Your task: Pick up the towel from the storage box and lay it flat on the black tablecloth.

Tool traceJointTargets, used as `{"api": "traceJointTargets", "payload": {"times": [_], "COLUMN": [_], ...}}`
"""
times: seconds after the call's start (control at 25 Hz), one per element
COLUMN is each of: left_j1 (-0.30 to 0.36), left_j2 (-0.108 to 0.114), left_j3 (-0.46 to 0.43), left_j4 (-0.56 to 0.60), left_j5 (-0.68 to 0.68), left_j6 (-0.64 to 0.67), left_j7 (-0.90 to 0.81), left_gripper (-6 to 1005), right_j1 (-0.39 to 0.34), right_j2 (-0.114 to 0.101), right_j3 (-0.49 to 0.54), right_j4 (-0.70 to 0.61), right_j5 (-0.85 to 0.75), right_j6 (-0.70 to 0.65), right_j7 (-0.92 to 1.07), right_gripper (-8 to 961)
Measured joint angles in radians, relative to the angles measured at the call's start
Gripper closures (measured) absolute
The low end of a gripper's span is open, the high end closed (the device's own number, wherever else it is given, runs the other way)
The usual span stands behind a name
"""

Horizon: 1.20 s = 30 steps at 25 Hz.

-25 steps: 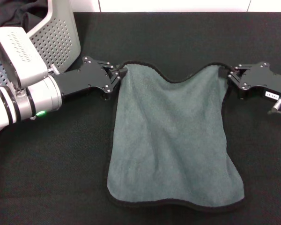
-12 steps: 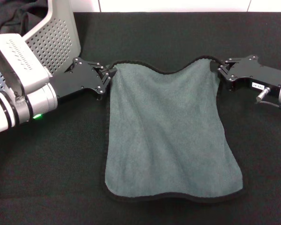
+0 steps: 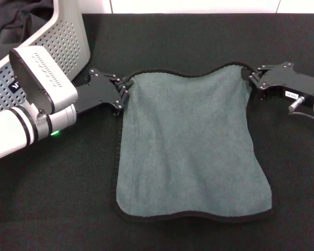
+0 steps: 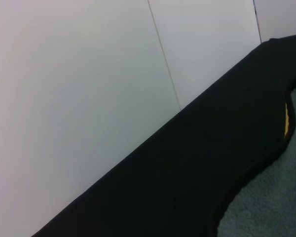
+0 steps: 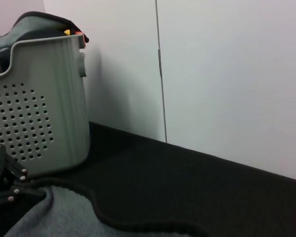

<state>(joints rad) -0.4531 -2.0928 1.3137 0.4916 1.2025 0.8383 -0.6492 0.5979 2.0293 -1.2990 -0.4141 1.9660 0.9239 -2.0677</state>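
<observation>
The grey-green towel (image 3: pixel 188 146) lies spread on the black tablecloth (image 3: pixel 188 42), its near edge close to me. My left gripper (image 3: pixel 126 89) is shut on its far left corner. My right gripper (image 3: pixel 249 78) is shut on its far right corner. The far edge runs almost straight between them. The light-grey perforated storage box (image 3: pixel 63 42) stands at the far left, behind my left arm. The left wrist view shows the towel's edge (image 4: pixel 266 212) with a strip of yellow reverse face. The right wrist view shows the towel (image 5: pixel 54 217), the box (image 5: pixel 39 108) and the left gripper (image 5: pixel 5 177).
A dark cloth (image 3: pixel 10 21) lies in the storage box, and more cloth with black edging (image 5: pixel 39 22) hangs over its rim. A white wall (image 3: pixel 199 5) runs along the tablecloth's far edge.
Both grippers have drawn the towel's far corners a little farther from me. The sag in the far edge has flattened, and the near edge has slid away from me.
</observation>
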Motion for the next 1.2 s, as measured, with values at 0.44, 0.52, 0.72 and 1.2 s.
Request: {"api": "traceJointTargets", "payload": {"times": [0.44,0.52,0.72,1.2], "left_j1": [0.000,-0.003,0.016,0.235], "left_j2": [-0.009,-0.010,-0.010,0.000], "left_j3": [0.002,0.003,0.003,0.097], "left_j4": [-0.001,-0.002,0.006,0.261], "left_j5": [-0.011,-0.017,-0.059,-0.047], "left_j6": [-0.061,-0.078,-0.073,0.038], "left_j7": [0.037,0.032,0.037,-0.176], "left_gripper": [944,939,889,290], "right_j1": [-0.005,-0.014,-0.062,-0.234], "right_j2": [0.000,0.000,-0.001,-0.009], "right_j3": [-0.023,-0.029,-0.033,-0.008], "right_j4": [0.003,0.003,-0.038,-0.221], "right_j5": [0.035,0.063,0.088,0.105], "right_j6": [-0.051,-0.070,-0.076,0.135], "right_j7": [-0.002,-0.004,-0.006,-0.011], "right_gripper": [905,905,747,257]}}
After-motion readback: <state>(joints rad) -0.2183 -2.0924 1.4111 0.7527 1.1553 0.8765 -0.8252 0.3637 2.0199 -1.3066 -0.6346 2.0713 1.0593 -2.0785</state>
